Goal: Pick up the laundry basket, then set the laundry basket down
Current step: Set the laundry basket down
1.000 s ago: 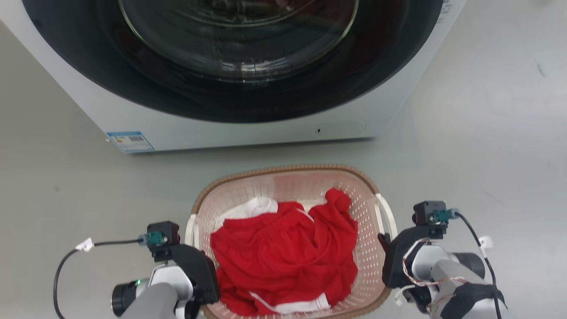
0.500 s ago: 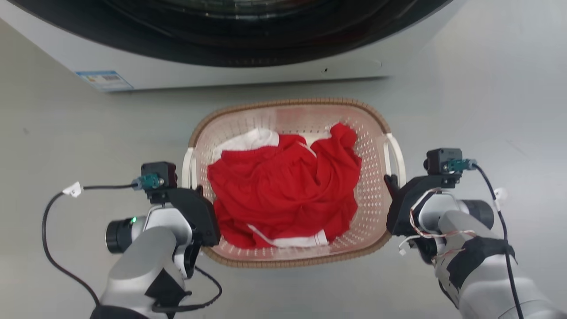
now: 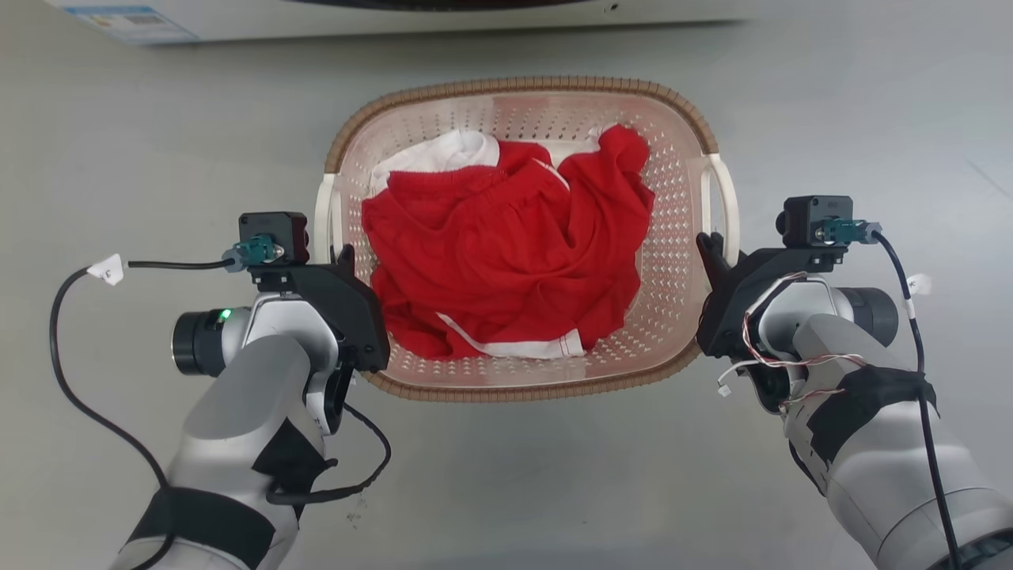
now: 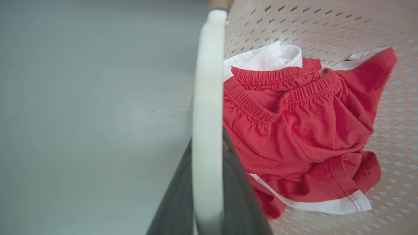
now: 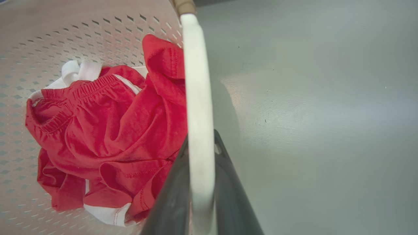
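Left gripper [image 4: 209,140]: jaws narrow, one dark finger on each side of the white left handle [image 4: 205,81], closed against it as far as the left wrist view shows.
Right gripper [image 5: 200,137]: same arrangement. The jaws are narrow, straddling the white right handle [image 5: 196,65], with both fingers against the bar.
Both grips sit toward the near end of each handle, not at mid-span.

Laundry basket [image 3: 522,83]: held between the two grippers, directly ahead of the robot and over the grey floor [image 3: 119,119]. Its brown rim looks level in the head view. It holds a crumpled red garment [image 3: 506,245] with white trim, bunched toward the middle and the near wall. The base of the washing machine [image 3: 396,12] lies just beyond the far rim, apart from it.

I cannot tell whether the basket bottom is off the floor; its underside is hidden.

Step, as I judge it: grasp secured and the set-down in hand; release not yet done.

Next move calls for both arms to travel at an equal rate so the rim stays flat. Because the grips are off-centre, the far end may sag. Watch for the handles sliding between the fingers. The load is light and soft, so it is unlikely to shift much.
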Motion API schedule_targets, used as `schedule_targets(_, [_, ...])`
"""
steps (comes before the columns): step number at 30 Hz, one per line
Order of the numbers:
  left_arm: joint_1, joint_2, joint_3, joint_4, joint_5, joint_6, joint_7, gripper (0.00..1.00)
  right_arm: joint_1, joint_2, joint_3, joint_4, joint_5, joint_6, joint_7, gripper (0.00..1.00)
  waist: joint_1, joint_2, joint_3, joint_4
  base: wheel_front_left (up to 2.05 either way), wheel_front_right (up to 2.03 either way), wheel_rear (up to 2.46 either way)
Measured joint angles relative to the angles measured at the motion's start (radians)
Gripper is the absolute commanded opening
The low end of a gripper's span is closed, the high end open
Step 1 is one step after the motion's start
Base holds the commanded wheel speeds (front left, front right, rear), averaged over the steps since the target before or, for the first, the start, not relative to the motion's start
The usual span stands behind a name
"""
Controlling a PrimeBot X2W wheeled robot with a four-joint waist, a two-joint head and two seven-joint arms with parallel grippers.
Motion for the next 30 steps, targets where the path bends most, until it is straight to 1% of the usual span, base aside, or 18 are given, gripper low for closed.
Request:
schedule_targets(8, [-0.034,-0.002,-0.008,0.013,0.010,0.000,-0.043,0.00,-0.025,0.000,-0.004,0.013,-0.003,0.000,-0.042,0.00,0.0000,0.0000,0.082,0.008,0.00,0.00,0.00])
schedule_targets(24, [-0.058,-0.010,-0.014,0.042,0.010,-0.010,-0.087,0.00,-0.046,0.001,-0.003,0.035,-0.007,0.006,-0.085,0.00,-0.0002,-0.0002,0.112,0.018,0.00,0.00,0.00])
schedule_targets(25, [-0.062,-0.010,-0.014,0.043,0.010,-0.010,-0.088,0.00,-0.048,0.001,-0.003,0.035,-0.007,0.006,-0.086,0.35,-0.0003,-0.0002,0.113,0.018,0.00,0.00,0.00])
schedule_targets(26, [-0.064,-0.011,-0.014,0.044,0.010,-0.010,-0.089,0.00,-0.049,0.001,-0.003,0.036,-0.007,0.006,-0.087,0.89,-0.0003,-0.0002,0.115,0.019,0.00,0.00,0.00])
schedule_targets(27, [-0.066,-0.011,-0.014,0.046,0.010,-0.010,-0.091,0.00,-0.050,0.001,-0.003,0.039,-0.007,0.006,-0.093,1.00,-0.0002,-0.0002,0.116,0.019,0.00,0.00,0.00])
schedule_targets(28, [-0.066,-0.011,-0.014,0.048,0.010,-0.010,-0.091,0.00,-0.052,-0.001,-0.004,0.043,-0.007,0.006,-0.094,1.00,-0.0002,-0.0002,0.117,0.019,0.00,0.00,0.00])
schedule_targets(30, [-0.066,-0.007,-0.013,0.054,0.010,-0.010,-0.094,0.45,-0.053,-0.009,-0.005,0.048,-0.007,0.006,-0.095,1.00,-0.0002,-0.0002,0.118,0.020,0.00,0.00,0.00])
